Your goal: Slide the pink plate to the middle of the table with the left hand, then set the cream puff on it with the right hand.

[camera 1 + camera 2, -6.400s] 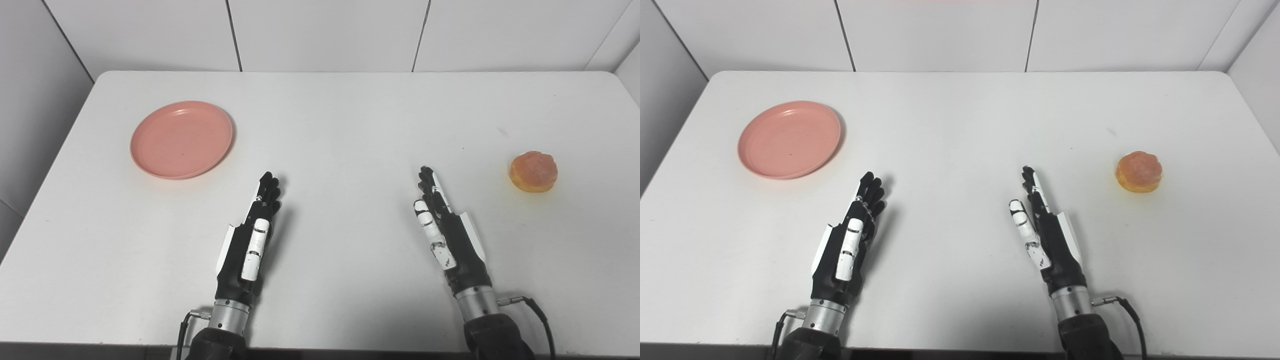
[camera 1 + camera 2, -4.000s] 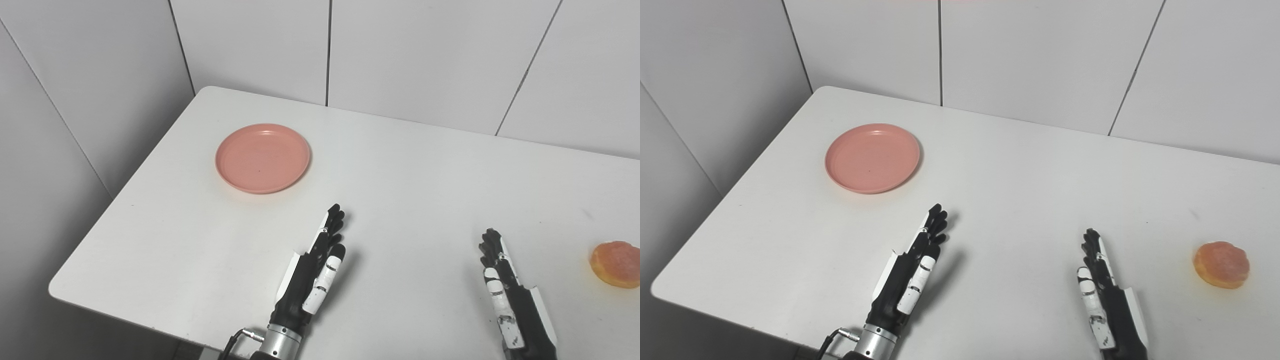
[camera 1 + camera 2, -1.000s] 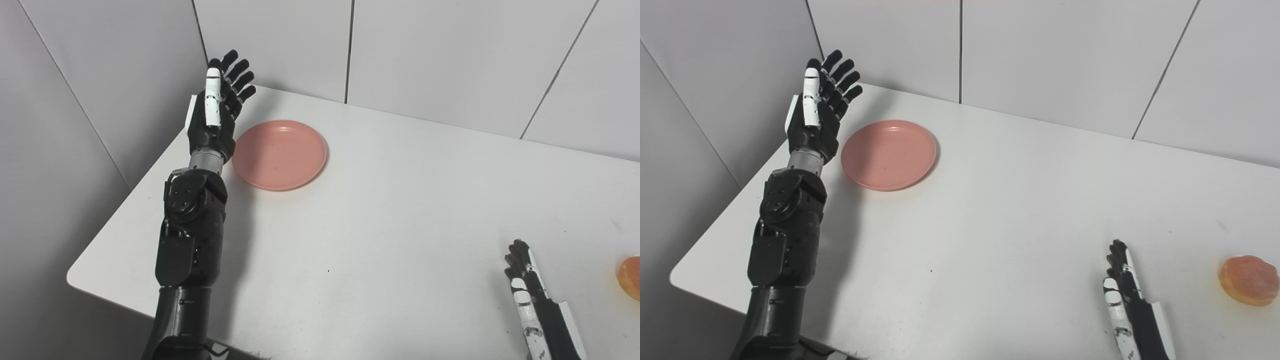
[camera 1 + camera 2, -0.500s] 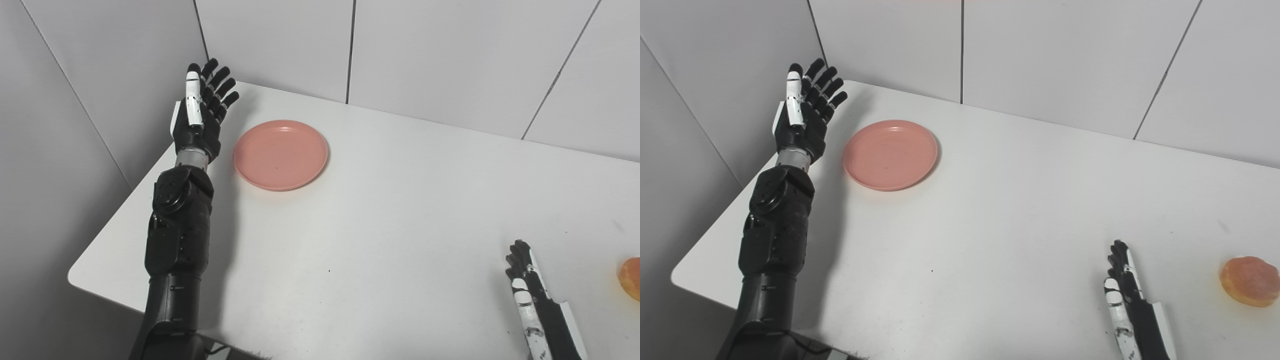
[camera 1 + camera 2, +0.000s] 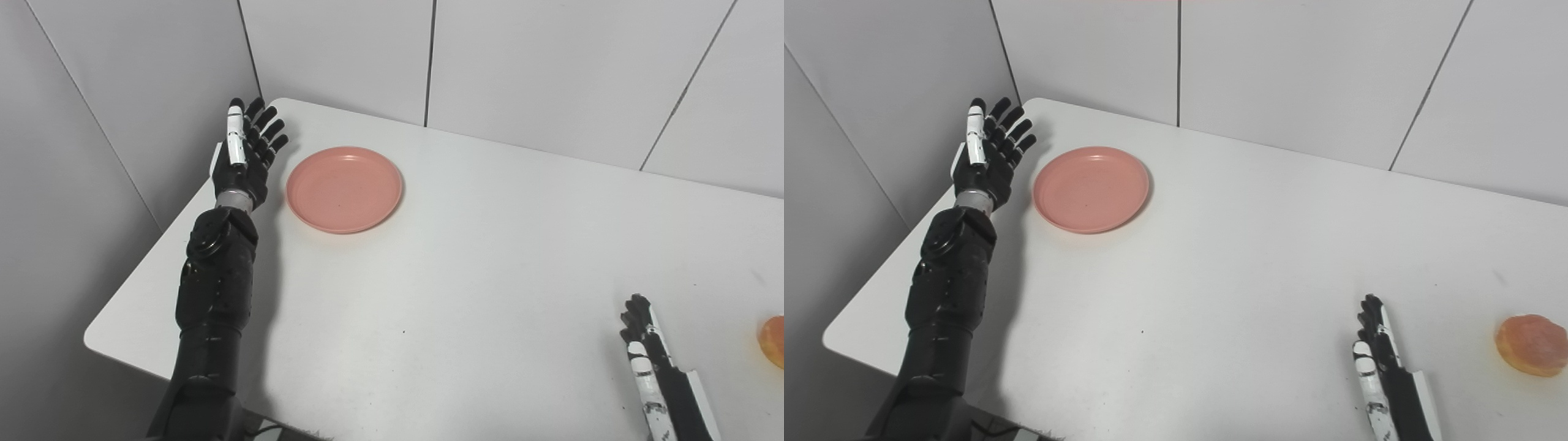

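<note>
Pink plate (image 5: 344, 187) lies flat near the table's (image 5: 465, 275) far-left corner. Left hand (image 5: 245, 160) just beside it, fingers spread, empty. Cream puff (image 5: 1530, 352) (far right) sits apart from right hand (image 5: 1387, 381), fingers straight.

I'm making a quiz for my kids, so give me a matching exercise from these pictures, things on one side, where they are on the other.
Things:
1. pink plate
2. cream puff
3. left robot hand
4. right robot hand

Places:
A. right part of the table
B. raised open beside the plate's left rim
C. near the table's far left corner
D. low at the near edge, open

Pairs: 1-C, 2-A, 3-B, 4-D
</note>
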